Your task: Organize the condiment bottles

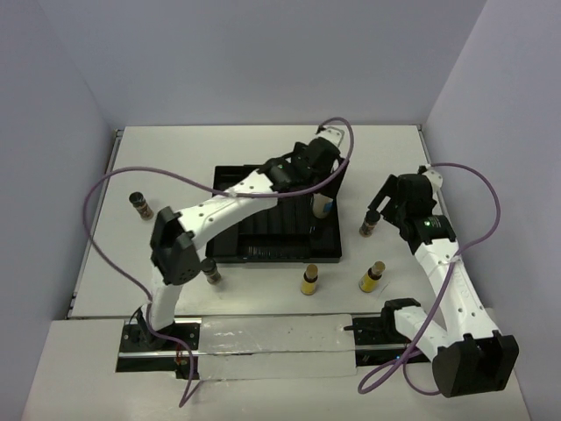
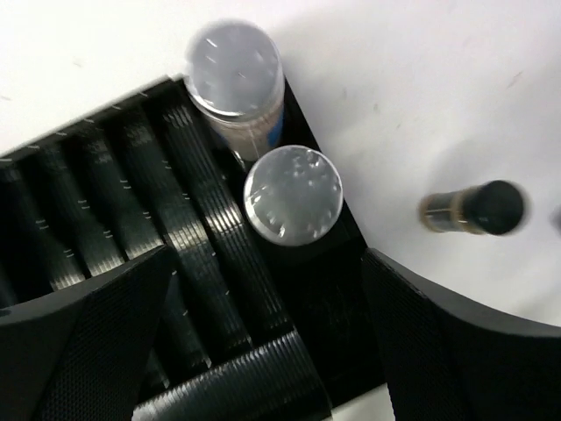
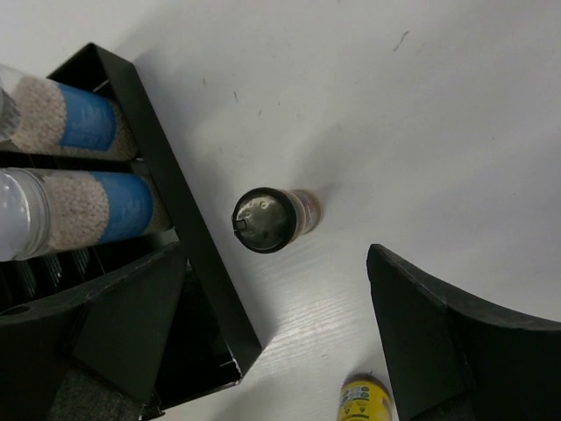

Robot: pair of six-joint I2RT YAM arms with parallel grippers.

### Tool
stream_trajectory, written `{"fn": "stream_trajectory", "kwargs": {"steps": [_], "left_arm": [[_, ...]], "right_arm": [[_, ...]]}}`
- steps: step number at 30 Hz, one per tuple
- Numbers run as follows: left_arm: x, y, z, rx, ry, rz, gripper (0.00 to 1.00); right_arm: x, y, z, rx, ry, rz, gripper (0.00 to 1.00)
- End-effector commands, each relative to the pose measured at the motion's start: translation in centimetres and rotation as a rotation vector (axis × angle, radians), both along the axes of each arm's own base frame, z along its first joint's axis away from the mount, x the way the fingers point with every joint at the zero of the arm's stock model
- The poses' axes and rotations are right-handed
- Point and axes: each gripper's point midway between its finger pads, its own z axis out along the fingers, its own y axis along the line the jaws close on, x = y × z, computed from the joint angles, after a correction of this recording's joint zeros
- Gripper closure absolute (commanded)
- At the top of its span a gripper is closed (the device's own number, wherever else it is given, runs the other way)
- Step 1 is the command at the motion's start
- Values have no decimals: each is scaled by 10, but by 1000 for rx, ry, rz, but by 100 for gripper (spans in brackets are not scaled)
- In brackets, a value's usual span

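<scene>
- Progress, as I judge it: early, with 2 of the 7 bottles in view put away and 5 on the table [image 1: 263, 145].
- Tray [image 1: 230, 189]: black, ribbed into long slots, in the middle of the table.
- Put away: the near blue-labelled bottle [image 2: 293, 195] and the far blue-labelled bottle [image 2: 235, 74], both clear-capped. They stand upright, one just behind the other, in the slot along the tray's right wall at its far corner.
- Left gripper [image 2: 267, 289]: hangs above that corner with its fingers spread wide and nothing between them. The near blue-labelled bottle stands free just ahead of the gap.
- Right gripper [image 3: 276, 289]: over bare table just right of the tray, fingers apart, holding nothing.
- Right brown bottle [image 3: 267, 219]: black cap, upright on the table just outside the tray's right wall and just ahead of the right fingers. It looks the likeliest next pick.
- First yellow bottle [image 1: 309, 279]: upright just in front of the tray.
- Second yellow bottle [image 1: 372, 278]: upright further right, near the right arm.
- Left brown bottle [image 1: 140, 204]: on the table, well apart from the tray's left side.
- Front brown bottle [image 1: 211, 270]: by the tray's front left corner, beside the left arm.
- Left to do: the 5 bottles on the table still need slots, and most of the tray's slots show bare.
</scene>
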Motion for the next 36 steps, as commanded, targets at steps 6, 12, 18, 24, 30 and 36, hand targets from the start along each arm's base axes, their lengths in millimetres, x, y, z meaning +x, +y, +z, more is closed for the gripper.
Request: {"fn": "stream_trajectory", "kwargs": {"steps": [6, 12, 18, 24, 30, 36], "left_arm": [[-22, 80, 99, -127, -129, 174, 3], [-11, 118, 87, -157, -111, 263, 3], [-3, 140, 75, -150, -95, 327, 3], [-2, 140, 70, -143, -89, 331, 3], [-1, 138, 65, -135, -75, 328, 4], [-1, 137, 63, -132, -71, 324, 4]], "right_arm": [[16, 9, -27, -10, 66, 81, 15], [28, 8, -43, -30, 128, 93, 20], [32, 12, -61, -23, 174, 116, 24], [34, 15, -67, -13, 179, 130, 31], [36, 13, -67, -20, 179, 128, 42], [38, 11, -67, -31, 186, 123, 45]]}}
